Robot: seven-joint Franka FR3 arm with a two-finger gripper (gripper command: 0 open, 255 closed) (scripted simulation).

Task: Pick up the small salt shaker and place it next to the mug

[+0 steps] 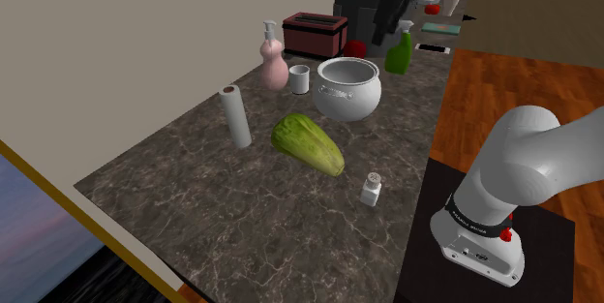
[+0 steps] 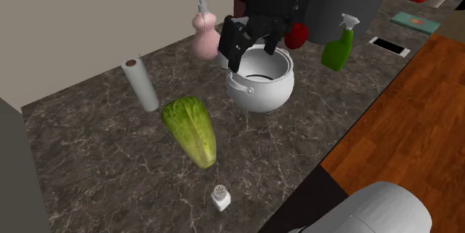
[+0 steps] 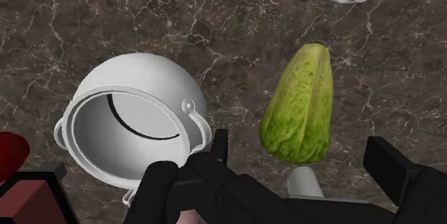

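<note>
My claw (image 2: pixel 251 54) hangs spread and empty, high over the white pot (image 1: pixel 348 106), well apart from the salt shaker (image 1: pixel 372 189).

I judge the pick is not yet begun, so my fingers stand apart and pinch nothing. The shaker stands upright and alone near the front edge of the dark marbled counter (image 1: pixel 194 214), just beyond the tip of the green lettuce (image 1: pixel 310 143), so a reach from above looks free. It is small and white, with a grey top full of little holes. The white mug (image 1: pixel 299 79) waits at the back, between the pink soap bottle (image 1: pixel 272 59) and the pot, so room beside it looks narrow.
</note>
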